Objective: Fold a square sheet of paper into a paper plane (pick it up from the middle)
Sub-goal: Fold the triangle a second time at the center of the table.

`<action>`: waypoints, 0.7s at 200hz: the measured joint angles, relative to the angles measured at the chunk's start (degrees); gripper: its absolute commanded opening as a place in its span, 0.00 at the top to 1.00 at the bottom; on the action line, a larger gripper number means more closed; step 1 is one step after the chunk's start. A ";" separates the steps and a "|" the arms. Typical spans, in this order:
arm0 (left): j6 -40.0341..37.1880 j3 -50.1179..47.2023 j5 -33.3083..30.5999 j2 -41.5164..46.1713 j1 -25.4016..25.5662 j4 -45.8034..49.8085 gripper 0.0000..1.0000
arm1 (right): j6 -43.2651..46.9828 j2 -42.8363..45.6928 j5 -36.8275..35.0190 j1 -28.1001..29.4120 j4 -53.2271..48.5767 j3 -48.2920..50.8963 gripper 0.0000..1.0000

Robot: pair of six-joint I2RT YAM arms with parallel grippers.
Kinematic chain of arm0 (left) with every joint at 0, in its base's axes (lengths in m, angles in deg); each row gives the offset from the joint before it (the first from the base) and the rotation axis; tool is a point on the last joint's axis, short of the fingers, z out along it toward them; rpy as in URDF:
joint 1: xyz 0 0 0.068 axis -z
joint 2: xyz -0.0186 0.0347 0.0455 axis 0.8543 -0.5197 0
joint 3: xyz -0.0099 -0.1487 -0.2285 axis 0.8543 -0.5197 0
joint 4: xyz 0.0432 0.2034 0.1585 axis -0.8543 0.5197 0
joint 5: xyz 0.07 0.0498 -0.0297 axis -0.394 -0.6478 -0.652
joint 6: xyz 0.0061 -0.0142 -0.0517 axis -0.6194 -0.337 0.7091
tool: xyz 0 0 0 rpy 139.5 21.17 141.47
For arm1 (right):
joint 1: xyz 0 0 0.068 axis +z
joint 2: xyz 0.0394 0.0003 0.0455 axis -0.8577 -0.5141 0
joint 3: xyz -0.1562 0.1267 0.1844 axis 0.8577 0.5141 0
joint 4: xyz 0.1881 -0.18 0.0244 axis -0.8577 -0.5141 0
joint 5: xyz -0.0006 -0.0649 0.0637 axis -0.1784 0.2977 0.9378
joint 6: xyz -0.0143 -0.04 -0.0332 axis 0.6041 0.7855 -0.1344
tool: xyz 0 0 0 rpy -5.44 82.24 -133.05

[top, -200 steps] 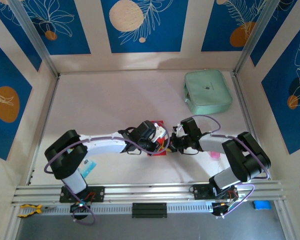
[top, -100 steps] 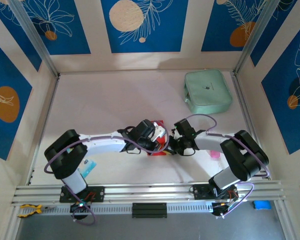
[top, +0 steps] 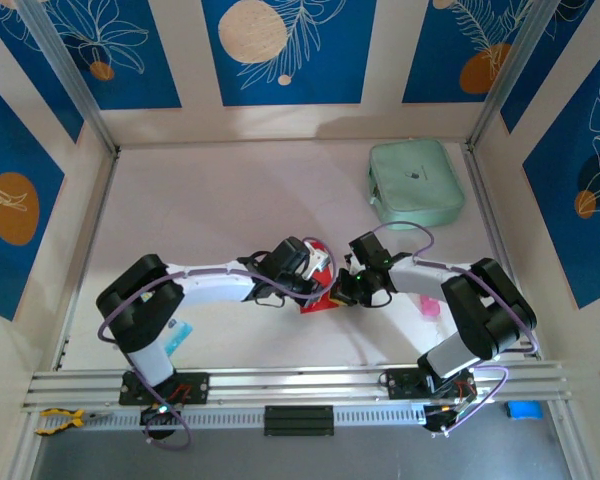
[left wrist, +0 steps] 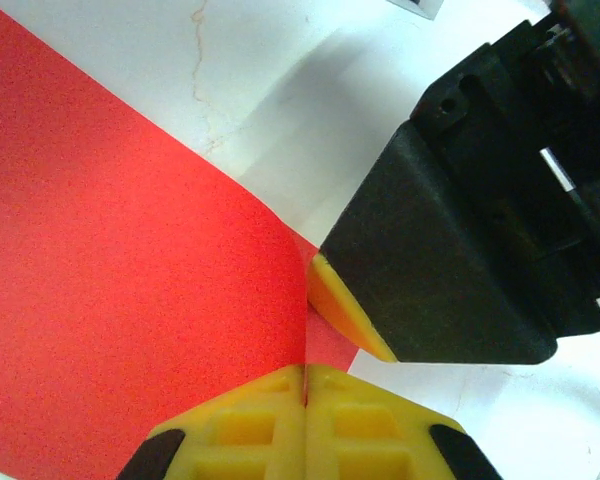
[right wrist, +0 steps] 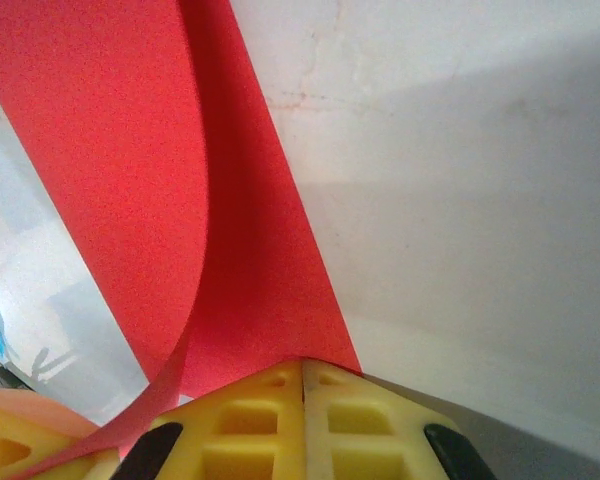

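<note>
Left gripper (left wrist: 305, 375): jaws pressing together on the square sheet of paper (left wrist: 130, 300) (its edge entering the seam), sheet lying at table centre. Right gripper (right wrist: 303, 368): pinching the same red sheet, sitting just at 3 o'clock of the left one. Mint-green pouch (top: 416, 182): lying at 1 o'clock, well apart.

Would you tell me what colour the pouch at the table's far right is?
The pouch is mint green, clearest in the top external view.
</note>
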 measured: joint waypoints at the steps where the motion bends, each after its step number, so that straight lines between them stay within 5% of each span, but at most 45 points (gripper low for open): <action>1: 0.07 0.00 0.00 0.00 0.00 -0.02 1.00 | 0.00 0.00 0.02 0.00 0.00 0.00 0.96; 140: 0.70 -0.02 -0.04 0.00 -0.24 -0.85 1.00 | -2.21 -2.36 2.14 -0.04 5.81 0.39 0.97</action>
